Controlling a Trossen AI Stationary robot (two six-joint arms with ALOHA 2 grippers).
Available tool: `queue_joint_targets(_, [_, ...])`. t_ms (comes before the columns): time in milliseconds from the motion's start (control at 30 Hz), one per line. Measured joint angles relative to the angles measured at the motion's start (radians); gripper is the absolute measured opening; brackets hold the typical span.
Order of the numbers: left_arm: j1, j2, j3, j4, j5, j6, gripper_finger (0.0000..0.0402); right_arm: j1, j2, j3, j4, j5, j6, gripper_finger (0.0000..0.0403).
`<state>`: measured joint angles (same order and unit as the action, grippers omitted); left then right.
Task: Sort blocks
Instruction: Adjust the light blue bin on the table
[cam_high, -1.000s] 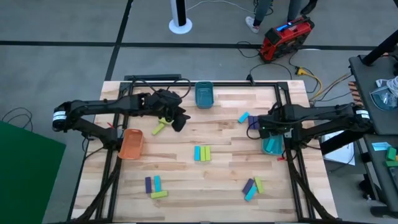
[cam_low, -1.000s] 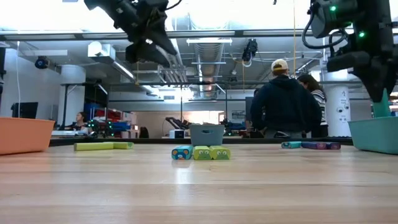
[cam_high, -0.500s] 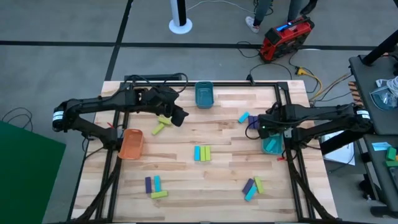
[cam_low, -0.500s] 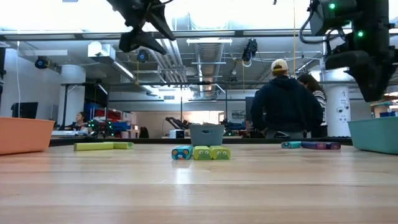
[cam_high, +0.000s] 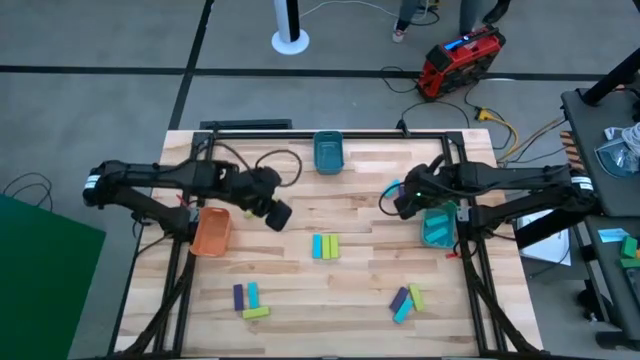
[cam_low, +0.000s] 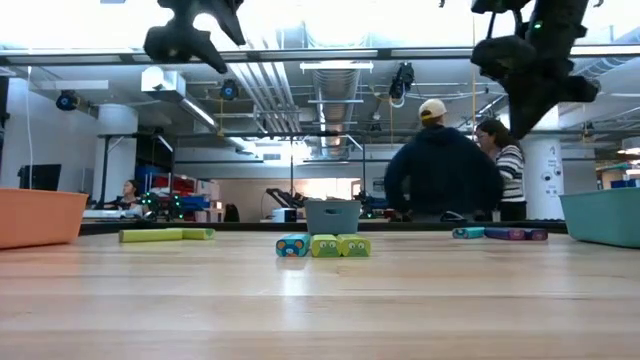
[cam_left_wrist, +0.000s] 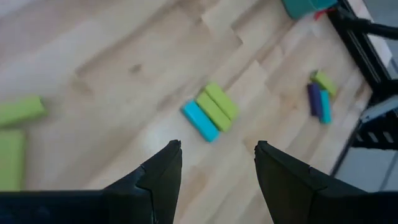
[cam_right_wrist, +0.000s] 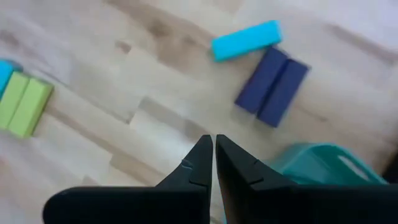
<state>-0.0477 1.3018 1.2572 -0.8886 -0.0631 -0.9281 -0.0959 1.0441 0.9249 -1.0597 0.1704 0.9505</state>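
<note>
left gripper (cam_left_wrist: 216, 163) hangs above the wooden table (cam_high: 350, 280), jaws apart and empty. right gripper (cam_right_wrist: 214, 155) is closed and empty near two dark purple bars (cam_right_wrist: 272, 86), which its arm hides from overhead. remaining coloured blocks (cam_high: 325, 246) lie scattered.

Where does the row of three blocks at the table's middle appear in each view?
High view: the three-block row lies at table centre.
Low view: the row shows end-on, centre.
Left wrist view: the row is mid-picture.
Right wrist view: only its green blocks and a cyan sliver show, at the edge.
Shared landmark: the teal bin behind it.
</note>
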Motion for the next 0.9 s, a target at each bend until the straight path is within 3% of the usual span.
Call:
queue_joint_targets(200, [-0.118,0.000,0.009,-0.115,0.001,-0.172,0.0180,0.018,0.076,0.000,-0.006,-0.093,-0.054,0.0012])
queue_joint_targets(433, [-0.229,0.000,0.019,-0.195,0.003,-0.306,0.0180,0.086,0.135,0.000,-0.062,-0.118,-0.074,0.0012])
queue_joint_targets(667, [-0.253,0.000,0.019,-0.236,0.002,-0.338,0.0180,0.172,0.168,-0.030,-0.124,-0.119,-0.079,0.0012])
queue_joint_targets(900, [-0.253,0.000,0.019,-0.254,-0.022,-0.335,0.0180,0.186,0.169,-0.102,-0.107,-0.093,-0.071,0.0012])
